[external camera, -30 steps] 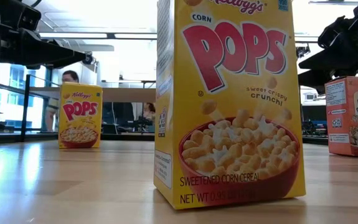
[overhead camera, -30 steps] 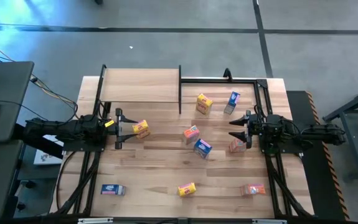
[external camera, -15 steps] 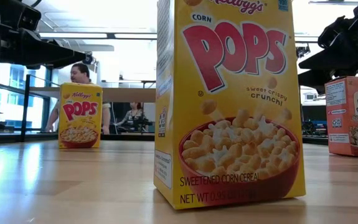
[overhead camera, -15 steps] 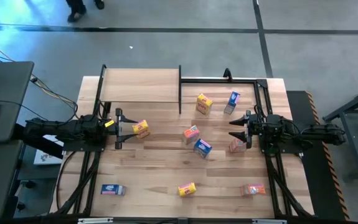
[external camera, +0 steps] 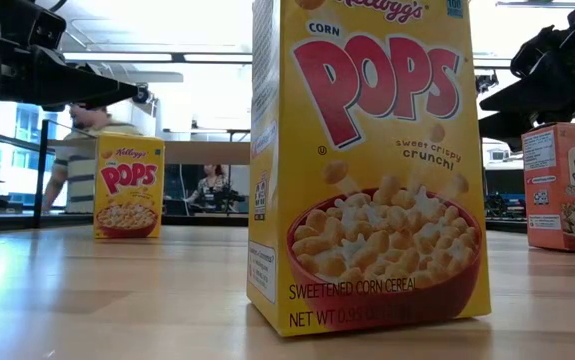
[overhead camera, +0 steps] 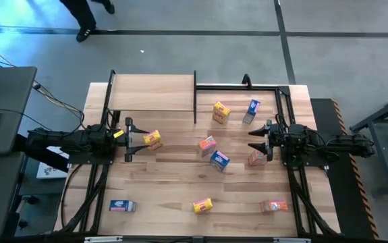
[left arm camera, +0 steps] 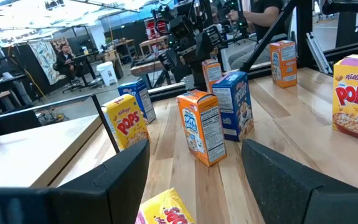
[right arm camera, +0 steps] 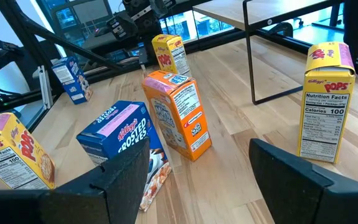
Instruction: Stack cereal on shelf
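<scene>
left gripper point(overhead camera: 127, 135): fingers apart, yellow box point(overhead camera: 152, 140) just beside, not held | right gripper point(overhead camera: 256, 141): wide, empty | shelf point(overhead camera: 152, 92): bare, at far left edge

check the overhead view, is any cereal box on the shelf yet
No, the shelf board is bare in the high view, and every cereal box, like the yellow one nearest it, sits on the table.

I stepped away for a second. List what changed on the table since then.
Nothing changed on the table. The left gripper and right gripper hang open where they were, and the cereal boxes have not shifted. Only a person behind the table walked across.
</scene>
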### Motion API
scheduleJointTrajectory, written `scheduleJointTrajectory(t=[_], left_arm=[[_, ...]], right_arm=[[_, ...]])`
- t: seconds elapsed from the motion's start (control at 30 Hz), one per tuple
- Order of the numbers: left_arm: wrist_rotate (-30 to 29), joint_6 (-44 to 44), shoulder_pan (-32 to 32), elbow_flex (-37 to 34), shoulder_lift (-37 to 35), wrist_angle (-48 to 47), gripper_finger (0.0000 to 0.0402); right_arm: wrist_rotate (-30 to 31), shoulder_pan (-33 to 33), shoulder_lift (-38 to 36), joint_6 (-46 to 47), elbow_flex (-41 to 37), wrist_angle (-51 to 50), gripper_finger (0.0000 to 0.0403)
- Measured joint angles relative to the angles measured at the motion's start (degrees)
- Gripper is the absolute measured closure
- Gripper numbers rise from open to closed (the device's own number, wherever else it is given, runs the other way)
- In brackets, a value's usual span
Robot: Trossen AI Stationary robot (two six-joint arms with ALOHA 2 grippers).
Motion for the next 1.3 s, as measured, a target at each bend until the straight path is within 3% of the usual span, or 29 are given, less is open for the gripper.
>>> scheduleJointTrajectory(t=[1.3], left_arm=[[-0.02,0.00,0.00,0.00,-0.01,0.00,0.0156]], right_arm=[[1.16,0.02,0.00,0.59,0.00,2.82,0.0134]])
